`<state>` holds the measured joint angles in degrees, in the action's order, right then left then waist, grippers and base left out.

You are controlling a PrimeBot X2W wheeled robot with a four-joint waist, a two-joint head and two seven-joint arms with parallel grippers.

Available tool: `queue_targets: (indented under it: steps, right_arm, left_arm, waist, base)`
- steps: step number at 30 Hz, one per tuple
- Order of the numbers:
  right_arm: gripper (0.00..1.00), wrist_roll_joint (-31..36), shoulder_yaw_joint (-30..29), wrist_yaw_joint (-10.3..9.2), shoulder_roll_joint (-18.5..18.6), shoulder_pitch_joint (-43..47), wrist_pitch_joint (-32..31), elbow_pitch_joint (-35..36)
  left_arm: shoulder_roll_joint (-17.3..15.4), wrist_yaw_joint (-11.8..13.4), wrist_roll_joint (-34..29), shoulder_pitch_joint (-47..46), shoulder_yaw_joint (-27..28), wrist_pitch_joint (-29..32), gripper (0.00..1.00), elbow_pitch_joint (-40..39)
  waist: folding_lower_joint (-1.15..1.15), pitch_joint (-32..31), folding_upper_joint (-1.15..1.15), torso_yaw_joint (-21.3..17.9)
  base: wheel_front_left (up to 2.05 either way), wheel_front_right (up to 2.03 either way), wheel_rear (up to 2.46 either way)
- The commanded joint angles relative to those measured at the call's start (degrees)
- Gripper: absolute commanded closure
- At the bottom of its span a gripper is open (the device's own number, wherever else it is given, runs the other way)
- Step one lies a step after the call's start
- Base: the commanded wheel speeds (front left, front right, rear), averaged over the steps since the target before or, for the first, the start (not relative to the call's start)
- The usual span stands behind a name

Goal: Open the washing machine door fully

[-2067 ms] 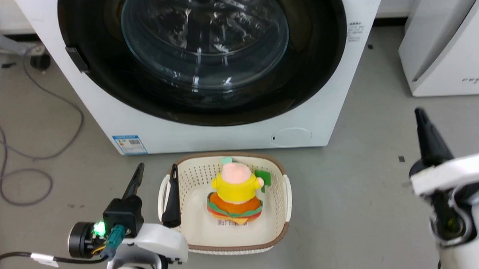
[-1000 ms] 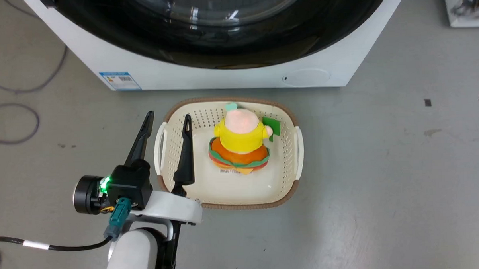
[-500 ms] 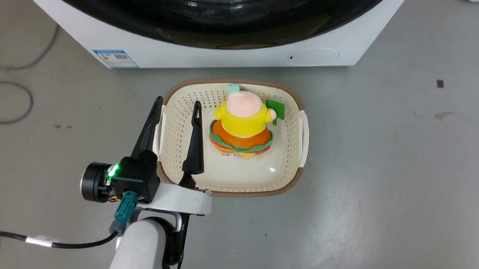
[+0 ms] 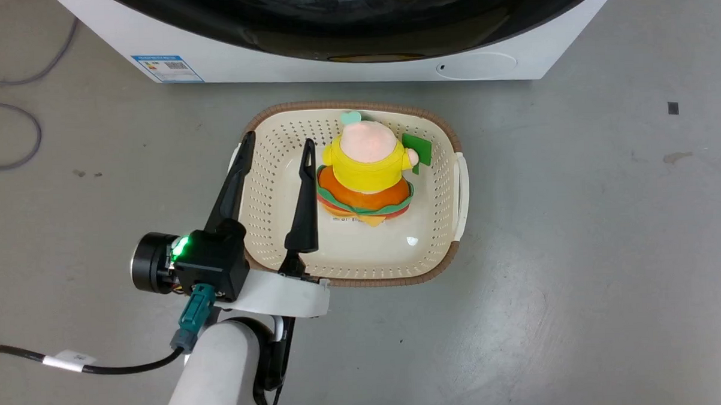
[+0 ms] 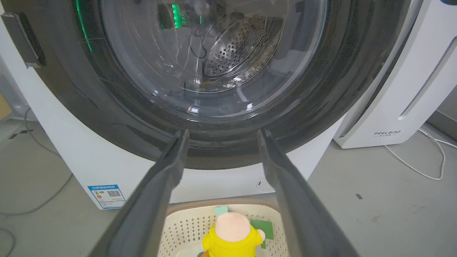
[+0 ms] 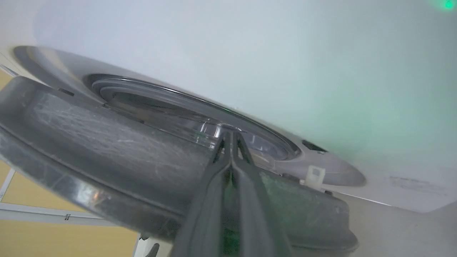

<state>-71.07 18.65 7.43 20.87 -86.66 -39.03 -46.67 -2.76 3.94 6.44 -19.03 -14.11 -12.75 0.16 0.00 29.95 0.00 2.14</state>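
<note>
Between the spread fingers of my left gripper [image 5: 223, 132], straight beyond their tips, I've got the washing machine door [image 5: 214, 53]: glossy black ring, bulging clear glass, and the perforated steel drum [image 5: 235, 53] showing through it. Those fingers are wide apart and hold nothing. Under the tips sits a cream laundry basket [image 5: 185, 228] with a plush toy [image 5: 232, 233] in a yellow top inside it. Out past the right-hand finger stands a white slanted appliance [image 5: 392, 89]. Past the left-hand finger, low on the white front of the washing machine [image 5: 82, 160], there's a blue label [image 5: 107, 194].

On the head camera, one left finger lies over the basket's left rim. The other reaches over the inside, just beside the toy, and I can't tell whether it touches. The door's black lower edge runs well beyond both tips.

Over on the right wrist camera, my right gripper [image 6: 228, 137] has its fingers pressed together with nothing visible between them. They lie across the door's matte dark-grey back. Their tips point into a gap between that back and the machine's white front, so on this side the door stands a little ajar.
</note>
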Motion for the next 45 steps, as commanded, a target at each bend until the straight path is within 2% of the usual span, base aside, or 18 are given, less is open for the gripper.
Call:
queue_targets:
  steps: [1,15,19,26,36,45]
  right_arm:
    - [1.00,-2.83,0.96,0.05,0.54,-2.39,-2.62,-1.09]
    - [1.00,-14.36,2.53,0.06,2.72,-2.67,-13.65,-2.50]
    - [1.00,-14.96,2.46,0.06,2.82,-0.09,-15.12,-1.82]
    - [1.00,-14.20,2.39,0.06,2.31,3.48,-13.47,-1.68]
    - [1.00,-12.27,1.12,0.06,1.51,3.72,-8.27,-4.56]
    - [1.00,-12.58,1.36,0.06,1.08,4.68,-11.78,-4.03]
  left_arm:
    - [-0.11,0.44,0.45,-1.47,-0.46,-0.66,0.00,0.12]
    - [-0.11,0.96,1.52,-1.32,-1.21,-2.25,0.00,1.17]
    - [-0.11,0.90,1.73,-0.46,-1.09,-2.25,0.00,1.47]
    - [-0.11,0.86,1.83,0.71,-0.99,-2.25,0.00,1.66]
    - [-0.11,0.86,1.91,0.80,-1.33,-2.25,0.00,1.37]
    - [-0.11,1.10,2.21,0.69,-1.53,-2.25,0.00,1.89]
  waist:
    - [0.00,0.28,0.00,-0.01]
    - [0.00,-1.59,0.00,0.15]
    - [0.00,-3.10,0.00,0.30]
    - [0.00,-4.68,0.00,0.34]
    - [0.00,-3.79,0.00,0.86]
    - [0.00,-4.24,0.00,1.12]
  base:
    - [0.00,0.00,0.00]
    - [0.00,0.00,0.00]
    - [0.00,0.00,0.00]
    - [0.00,0.00,0.00]
    - [0.00,0.00,0.00]
    - [0.00,0.00,0.00]
